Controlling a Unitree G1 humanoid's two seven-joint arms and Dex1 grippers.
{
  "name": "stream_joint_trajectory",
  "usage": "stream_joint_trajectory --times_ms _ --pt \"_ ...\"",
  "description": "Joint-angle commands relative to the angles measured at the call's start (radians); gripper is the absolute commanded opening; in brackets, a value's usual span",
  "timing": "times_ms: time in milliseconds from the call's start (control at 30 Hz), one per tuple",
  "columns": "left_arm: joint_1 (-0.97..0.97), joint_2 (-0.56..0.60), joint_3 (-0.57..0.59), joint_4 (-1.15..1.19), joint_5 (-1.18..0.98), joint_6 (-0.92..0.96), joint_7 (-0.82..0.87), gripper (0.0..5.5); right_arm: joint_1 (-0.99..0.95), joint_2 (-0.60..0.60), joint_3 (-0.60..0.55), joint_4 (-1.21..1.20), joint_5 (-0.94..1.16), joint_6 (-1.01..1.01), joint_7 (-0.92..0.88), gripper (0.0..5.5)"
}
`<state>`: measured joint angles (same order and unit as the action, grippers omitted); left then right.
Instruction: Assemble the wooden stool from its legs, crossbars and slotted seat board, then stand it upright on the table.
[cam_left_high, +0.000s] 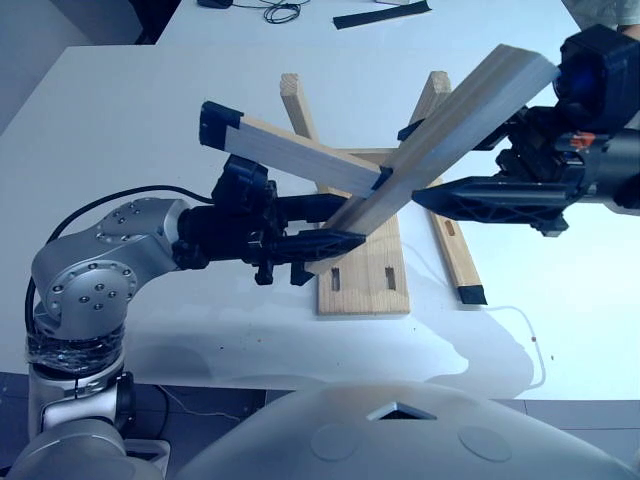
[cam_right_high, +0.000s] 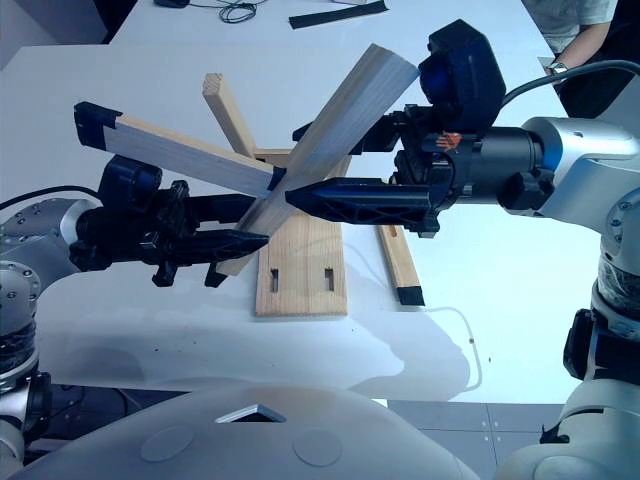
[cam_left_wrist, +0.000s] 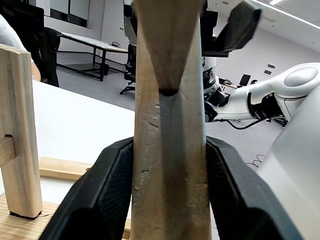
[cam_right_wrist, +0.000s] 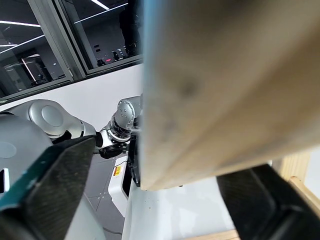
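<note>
A wooden leg and a crossbar are joined at the crossbar's end above the table. My left gripper (cam_left_high: 322, 228) is shut on the lower end of the long leg (cam_left_high: 470, 108) that rises to the right; its fingers (cam_left_wrist: 105, 190) press both sides of the wood. The crossbar, with a black-capped end, slants up to the left. My right gripper (cam_right_high: 298, 165) comes in from the right, open, its fingers (cam_right_high: 350, 205) straddling the long leg near the joint. The slotted seat board (cam_left_high: 365, 275) lies flat below. Two other legs stand on it, and a black-tipped leg (cam_left_high: 457, 250) lies beside it.
The white table (cam_left_high: 120, 120) has bare room to the left and in front of the board. A thin white cable (cam_left_high: 500, 312) lies near the front right. At the far edge lie a black strip (cam_left_high: 380, 15) and dark cables (cam_left_high: 282, 10).
</note>
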<state>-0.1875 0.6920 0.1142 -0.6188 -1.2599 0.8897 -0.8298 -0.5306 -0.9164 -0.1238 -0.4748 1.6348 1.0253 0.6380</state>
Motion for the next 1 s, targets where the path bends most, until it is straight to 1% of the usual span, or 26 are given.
stream_joint_trajectory --times_ms 33,267,300,700,767,800,900,1000 --pt "-0.021 -0.002 -0.005 -0.007 -0.009 -0.013 0.008 2.01 0.008 -0.010 0.007 -0.033 -0.010 0.018 0.018 3.30" --pt "-0.037 -0.003 -0.001 0.001 -0.024 -0.013 0.022 2.01 0.021 -0.017 0.006 -0.039 -0.045 0.020 0.046 2.29" --pt "-0.041 -0.003 -0.001 0.004 -0.026 -0.014 0.025 2.01 0.024 -0.018 0.007 -0.041 -0.052 0.020 0.051 2.08" --pt "-0.040 0.008 -0.003 0.015 0.004 -0.017 0.022 2.01 0.036 -0.037 0.001 -0.040 -0.136 0.010 0.110 2.03" --pt "-0.040 0.010 -0.016 0.025 0.035 -0.009 0.051 2.01 0.042 -0.041 0.000 -0.044 -0.156 0.007 0.121 2.03" --pt "-0.030 0.021 -0.029 0.019 0.066 -0.013 0.041 2.37 0.044 -0.043 -0.002 -0.044 -0.166 0.003 0.125 2.03" --pt "0.036 0.055 -0.078 -0.002 0.184 -0.044 -0.003 2.87 0.036 -0.054 -0.024 -0.024 -0.203 -0.013 0.136 2.01" --pt "0.097 0.081 -0.107 0.006 0.259 -0.080 -0.062 3.01 0.020 -0.059 -0.042 -0.004 -0.234 -0.020 0.144 2.01"
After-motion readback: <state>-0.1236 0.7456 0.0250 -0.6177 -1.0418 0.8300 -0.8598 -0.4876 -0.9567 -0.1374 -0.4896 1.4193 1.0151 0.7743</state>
